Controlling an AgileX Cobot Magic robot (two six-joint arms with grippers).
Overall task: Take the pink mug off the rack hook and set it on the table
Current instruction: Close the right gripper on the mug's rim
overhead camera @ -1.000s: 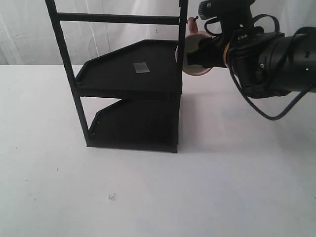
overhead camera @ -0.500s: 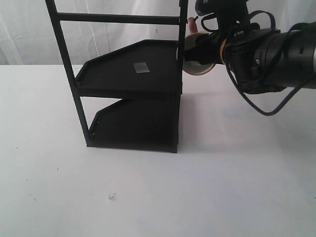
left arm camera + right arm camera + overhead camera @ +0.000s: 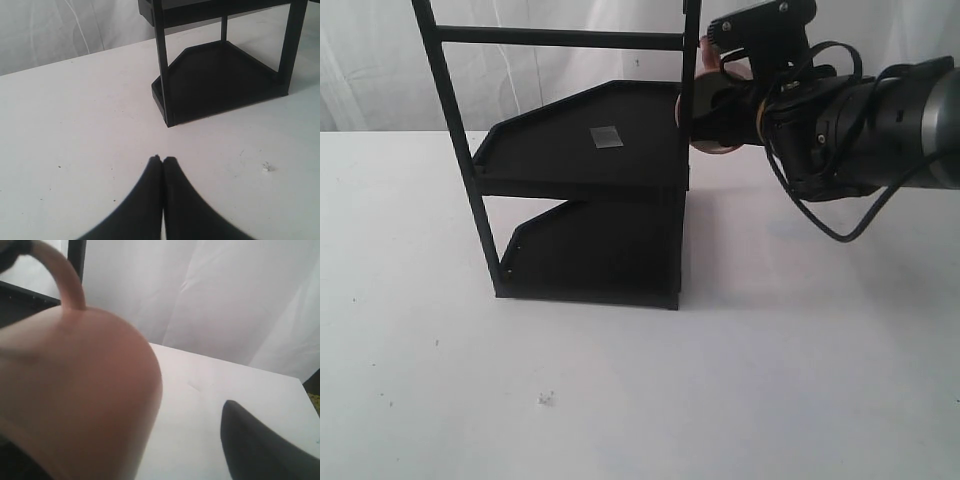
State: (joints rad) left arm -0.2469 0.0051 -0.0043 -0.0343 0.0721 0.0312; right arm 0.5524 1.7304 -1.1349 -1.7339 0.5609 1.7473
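The pink mug (image 3: 718, 147) hangs by its handle (image 3: 709, 52) at the right post of the black rack (image 3: 590, 150), high above the table (image 3: 770, 350). My right gripper (image 3: 716, 112) is up against it from the right and hides most of it. In the right wrist view the mug (image 3: 75, 390) fills the left half of the frame, and its handle (image 3: 67, 280) loops over a dark tip that looks like the rack hook (image 3: 11, 251). One finger (image 3: 260, 450) stands apart from the mug's side; the other is hidden. This gripper is open. My left gripper (image 3: 162, 159) is shut and empty, high over the table (image 3: 75, 125).
The rack (image 3: 220, 75) has two shelves and tall posts; a small grey tag (image 3: 606, 136) lies on the upper shelf. A white crumb (image 3: 546, 399) lies on the table in front of the rack. A white curtain forms the backdrop.
My right gripper has moved left toward the rack post and now covers more of the mug. The mug still hangs there. The left gripper shows no earlier frame.
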